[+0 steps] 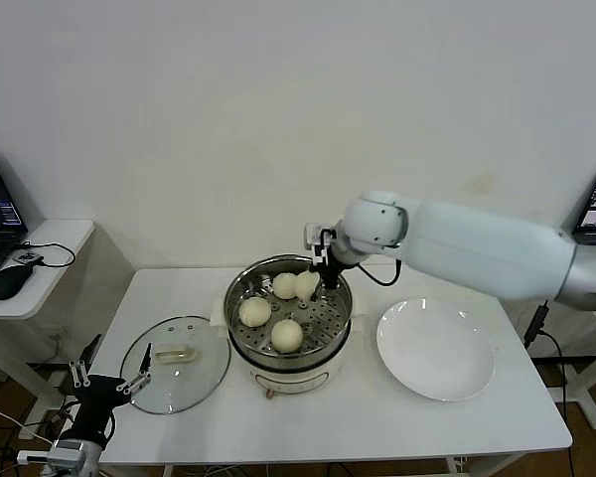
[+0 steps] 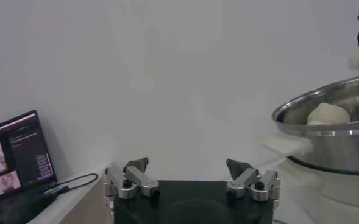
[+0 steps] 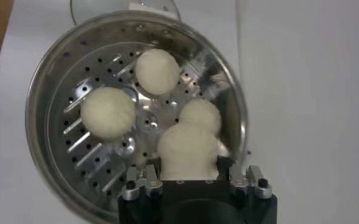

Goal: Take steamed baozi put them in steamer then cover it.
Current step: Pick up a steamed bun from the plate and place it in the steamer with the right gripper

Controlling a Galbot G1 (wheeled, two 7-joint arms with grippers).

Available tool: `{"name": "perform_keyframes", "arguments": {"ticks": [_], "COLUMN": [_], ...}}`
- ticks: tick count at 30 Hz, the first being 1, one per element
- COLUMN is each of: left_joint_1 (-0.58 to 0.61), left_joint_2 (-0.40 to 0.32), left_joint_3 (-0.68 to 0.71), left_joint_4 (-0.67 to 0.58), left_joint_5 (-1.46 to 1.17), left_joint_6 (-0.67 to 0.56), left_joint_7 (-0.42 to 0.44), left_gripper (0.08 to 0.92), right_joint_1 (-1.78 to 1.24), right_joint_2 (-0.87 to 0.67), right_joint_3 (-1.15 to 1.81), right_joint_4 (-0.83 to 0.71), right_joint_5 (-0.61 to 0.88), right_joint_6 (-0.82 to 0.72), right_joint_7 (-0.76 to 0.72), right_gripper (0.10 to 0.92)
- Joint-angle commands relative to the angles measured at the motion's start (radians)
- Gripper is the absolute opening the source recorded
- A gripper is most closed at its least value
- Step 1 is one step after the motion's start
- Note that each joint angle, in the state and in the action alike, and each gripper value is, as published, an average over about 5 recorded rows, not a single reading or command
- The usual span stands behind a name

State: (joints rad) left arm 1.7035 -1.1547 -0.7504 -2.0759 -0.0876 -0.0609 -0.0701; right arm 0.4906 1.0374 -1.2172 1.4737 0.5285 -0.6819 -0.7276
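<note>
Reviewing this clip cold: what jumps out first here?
The right gripper holds the fourth baozi over the back of the steamer, where three buns already sit on the perforated tray. The glass cover lies on the table to the steamer's left, near the idle left gripper; the white plate sits bare on the right.

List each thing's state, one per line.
Steamer: uncovered, three baozi on its tray.
Fourth baozi: held in right gripper over the steamer.
Cover: flat on table, left of steamer.
Plate: empty.
Left gripper: open, idle at table's left edge.
</note>
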Motion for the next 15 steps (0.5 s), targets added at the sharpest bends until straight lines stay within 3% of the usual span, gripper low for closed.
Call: {"name": "perform_keyframes", "arguments": {"ticks": [1,15], "left_joint_1": [-0.001,-0.001], "left_joint_2": [0.002,0.001], "left_joint_3": [0.0,-0.002], "left_joint_4": [0.004,0.005], "left_joint_5": [-0.001,-0.004], "left_joint_6": [-0.001,-0.003], "left_joint_7": [0.0,-0.001], "left_gripper": [0.823,0.823], "right_joint_1": [-0.061,-0.102], "right_joint_2": [0.056,0.026], "right_joint_3": [-0.024,-0.004], "right_joint_4": [-0.029,-0.05], "right_joint_5": [-0.021,-0.107], "right_joint_6": [-0.044,-0.043], "right_joint_7": [0.029,0.019], "right_gripper": [0.577,0.577]}}
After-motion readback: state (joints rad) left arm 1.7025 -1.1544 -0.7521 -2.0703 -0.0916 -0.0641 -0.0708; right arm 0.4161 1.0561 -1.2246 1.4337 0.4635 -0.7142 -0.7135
